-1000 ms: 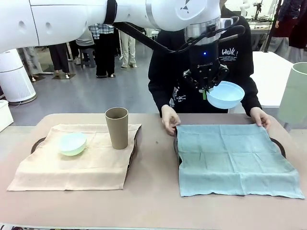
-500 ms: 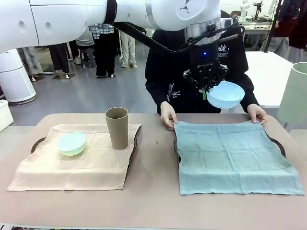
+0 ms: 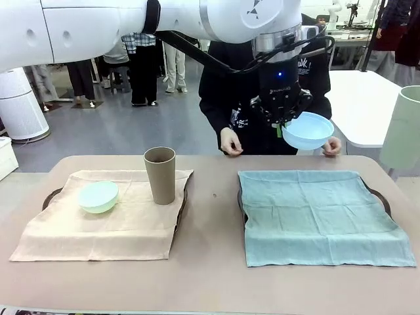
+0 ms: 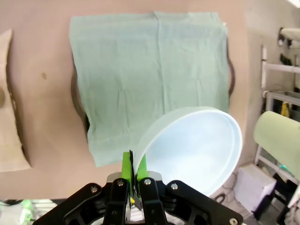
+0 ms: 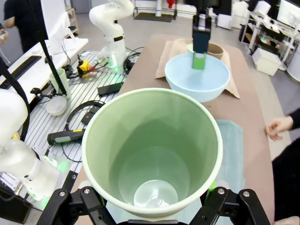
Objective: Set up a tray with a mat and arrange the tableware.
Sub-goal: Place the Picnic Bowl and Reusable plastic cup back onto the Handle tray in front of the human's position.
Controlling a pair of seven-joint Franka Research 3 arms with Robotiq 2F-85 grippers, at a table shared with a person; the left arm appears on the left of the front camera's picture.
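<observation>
The light blue bowl (image 3: 307, 130) hung above the teal mat's (image 3: 315, 213) far edge, its rim pinched in the closed left tool (image 3: 282, 122). The right tool (image 5: 154, 206) clasped the pale green cup (image 5: 152, 150). Both the person's hands (image 3: 231, 142) had lifted off the mat since earlier.

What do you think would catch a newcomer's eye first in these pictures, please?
Probably the light blue bowl, pinched by its rim in the left gripper and hanging high above the teal mat on the right-hand tray. Next, the pale green cup looms large in the right wrist view, held in the right gripper. On the beige mat stand the mint bowl and tan cup.
</observation>
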